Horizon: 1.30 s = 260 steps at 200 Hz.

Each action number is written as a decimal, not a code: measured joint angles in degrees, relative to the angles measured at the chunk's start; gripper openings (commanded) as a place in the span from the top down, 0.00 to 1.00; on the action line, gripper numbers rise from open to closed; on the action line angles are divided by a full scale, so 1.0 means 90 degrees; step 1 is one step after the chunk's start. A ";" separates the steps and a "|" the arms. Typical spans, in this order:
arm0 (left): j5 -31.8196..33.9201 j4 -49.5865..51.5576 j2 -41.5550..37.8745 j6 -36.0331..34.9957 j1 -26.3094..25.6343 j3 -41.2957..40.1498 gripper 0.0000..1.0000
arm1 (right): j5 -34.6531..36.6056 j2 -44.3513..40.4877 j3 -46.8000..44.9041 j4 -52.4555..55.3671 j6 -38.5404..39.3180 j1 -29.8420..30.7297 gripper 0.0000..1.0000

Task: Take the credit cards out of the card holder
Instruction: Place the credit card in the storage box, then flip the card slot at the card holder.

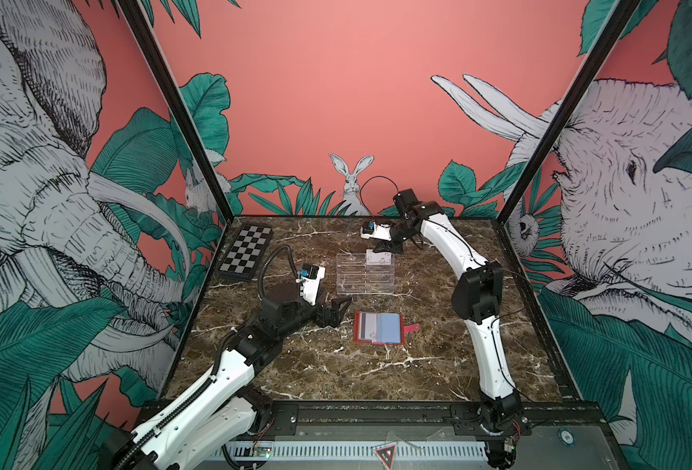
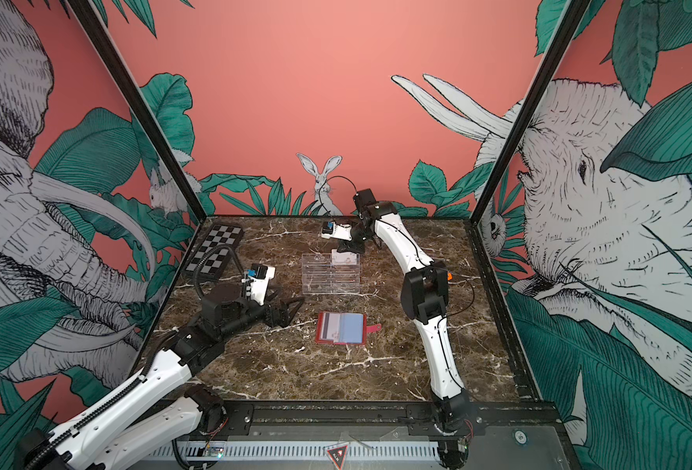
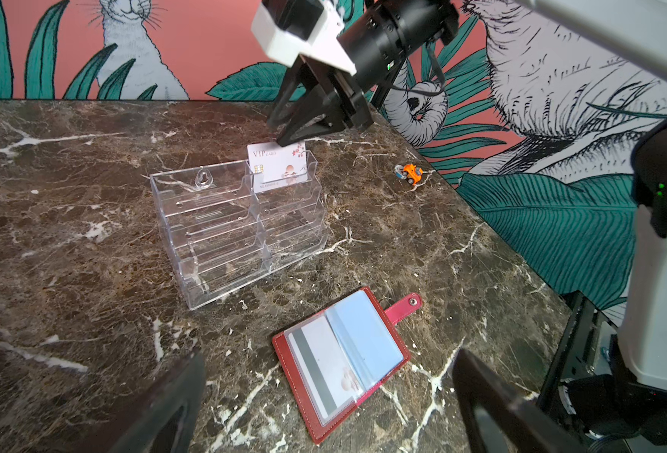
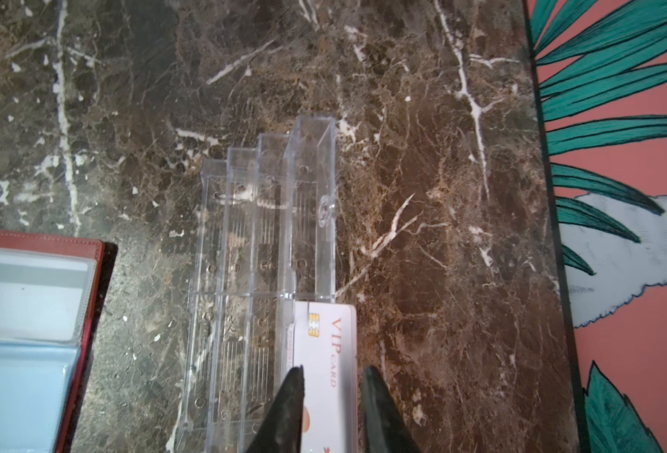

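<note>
One credit card (image 3: 279, 166) in rack (image 3: 214, 235), right gripper (image 4: 334, 370) seemingly parted, left gripper (image 1: 342, 311) wide

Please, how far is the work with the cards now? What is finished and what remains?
Done: one white VIP card stands in the top tier of the clear acrylic rack. In hand: the right gripper hangs over it, jaws apart; the left gripper is open near the red leather-like card holder. Remaining: a white card with a grey stripe lies in its clear sleeve.
</note>
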<state>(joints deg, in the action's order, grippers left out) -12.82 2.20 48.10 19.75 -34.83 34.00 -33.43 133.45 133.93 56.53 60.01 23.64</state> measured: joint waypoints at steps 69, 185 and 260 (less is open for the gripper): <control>-0.0219 0.0092 0.0891 0.0704 0.0000 -0.0012 0.01 | 0.0840 -0.3123 -0.3628 -0.3597 -0.2076 -0.0138 0.13; -0.0925 -0.1923 0.2176 0.3208 0.0007 -0.1086 0.03 | 0.0916 -0.7373 -0.8259 -0.6533 -0.6506 -0.1821 0.02; -0.1389 -0.2800 0.3203 0.3963 0.0007 -0.1088 0.09 | -0.0124 -0.7900 -0.9445 -0.6737 -0.9253 -0.2812 0.07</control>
<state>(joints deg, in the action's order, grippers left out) -25.32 -23.00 76.93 55.42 -34.76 24.21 -34.54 62.35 48.93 -4.10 -23.27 -1.67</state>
